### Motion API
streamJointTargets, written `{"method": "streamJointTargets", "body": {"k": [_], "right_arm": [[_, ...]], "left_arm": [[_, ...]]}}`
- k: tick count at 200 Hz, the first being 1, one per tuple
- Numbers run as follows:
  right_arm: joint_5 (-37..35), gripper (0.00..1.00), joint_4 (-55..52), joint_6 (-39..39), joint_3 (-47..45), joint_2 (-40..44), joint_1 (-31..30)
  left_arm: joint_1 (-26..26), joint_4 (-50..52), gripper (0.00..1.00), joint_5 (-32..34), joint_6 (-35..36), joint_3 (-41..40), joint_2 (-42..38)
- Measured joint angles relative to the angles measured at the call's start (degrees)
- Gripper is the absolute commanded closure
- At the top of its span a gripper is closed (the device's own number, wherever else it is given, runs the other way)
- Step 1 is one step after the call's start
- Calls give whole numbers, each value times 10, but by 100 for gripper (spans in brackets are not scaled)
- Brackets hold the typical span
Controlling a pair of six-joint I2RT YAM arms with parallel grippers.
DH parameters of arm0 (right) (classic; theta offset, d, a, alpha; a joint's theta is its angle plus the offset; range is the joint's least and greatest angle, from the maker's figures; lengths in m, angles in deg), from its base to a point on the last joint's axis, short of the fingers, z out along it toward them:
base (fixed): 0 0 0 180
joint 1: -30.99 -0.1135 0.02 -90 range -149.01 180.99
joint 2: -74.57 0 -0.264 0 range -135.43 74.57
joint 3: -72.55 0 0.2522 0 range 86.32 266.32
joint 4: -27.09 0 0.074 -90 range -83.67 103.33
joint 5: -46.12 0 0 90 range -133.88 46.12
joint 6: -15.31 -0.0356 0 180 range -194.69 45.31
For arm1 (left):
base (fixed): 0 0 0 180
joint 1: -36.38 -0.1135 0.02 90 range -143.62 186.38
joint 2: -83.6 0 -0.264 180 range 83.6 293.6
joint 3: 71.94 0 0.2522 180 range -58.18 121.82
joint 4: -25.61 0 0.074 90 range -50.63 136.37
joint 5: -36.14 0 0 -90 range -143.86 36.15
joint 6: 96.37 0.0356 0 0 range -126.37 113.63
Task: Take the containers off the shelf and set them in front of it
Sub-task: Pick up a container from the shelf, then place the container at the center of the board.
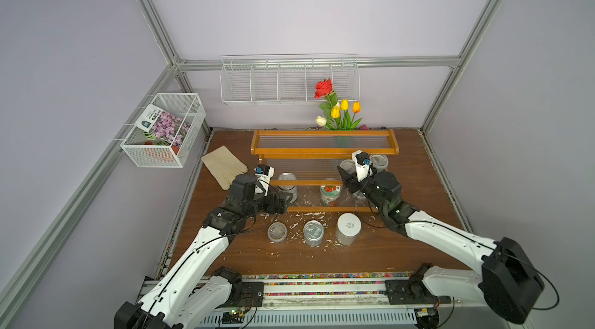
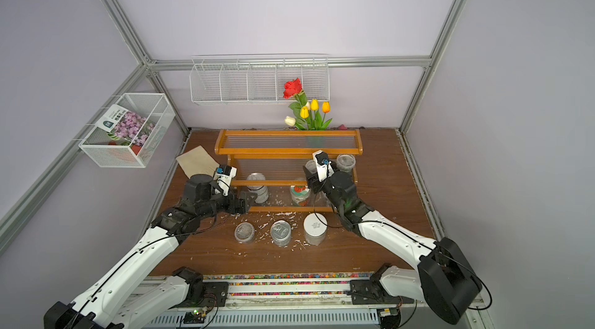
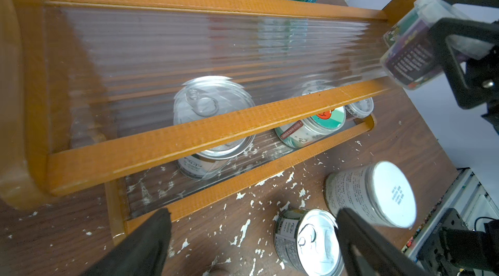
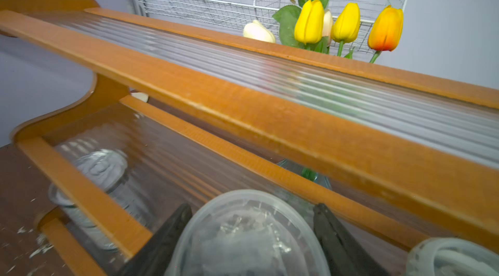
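Observation:
The orange-brown shelf [image 1: 322, 151] stands at the back of the table. My right gripper [image 4: 252, 211] is shut on a clear lidded cup [image 4: 243, 234] over the middle tier's right part. A second clear cup [image 1: 379, 162] sits beside it. The bottom tier holds a silver tin [image 1: 286, 182], a red-fruit-lidded jar [image 1: 330, 194] and a small clear cup [image 3: 360, 107]. My left gripper [image 3: 253, 220] is open and empty, raised in front of and above the bottom tier's left end. In front of the shelf stand a clear cup [image 1: 277, 231], a silver tin [image 1: 313, 232] and a white-lidded jar [image 1: 348, 227].
A cream glove [image 1: 223, 166] lies left of the shelf. A vase of flowers [image 1: 338, 111] stands behind it, below a white wire wall rack [image 1: 289, 82]. A white mesh basket [image 1: 164, 129] hangs on the left wall. White flakes litter the table around the front containers.

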Motion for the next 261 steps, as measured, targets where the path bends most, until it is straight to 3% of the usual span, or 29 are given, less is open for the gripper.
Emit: {"method": "streamJointTargets", "body": {"k": [42, 88, 118, 147, 193, 261], "right_arm": [[51, 41, -81, -5, -34, 83, -17], [43, 41, -169, -13, -37, 165, -96], [-20, 41, -263, -40, -35, 224, -169], [-127, 41, -386, -94, -35, 294, -216], [-266, 40, -512, -203, -71, 393, -231], [-364, 37, -556, -389, -150, 340, -232]], "left_arm": [[-2, 0, 1, -12, 9, 0, 0], [-2, 0, 1, -17, 12, 0, 0], [-2, -3, 1, -30, 14, -1, -3], [-2, -20, 1, -47, 17, -17, -21], [-2, -31, 1, -67, 24, -30, -32], [-2, -52, 1, -77, 24, -51, -32]]}}
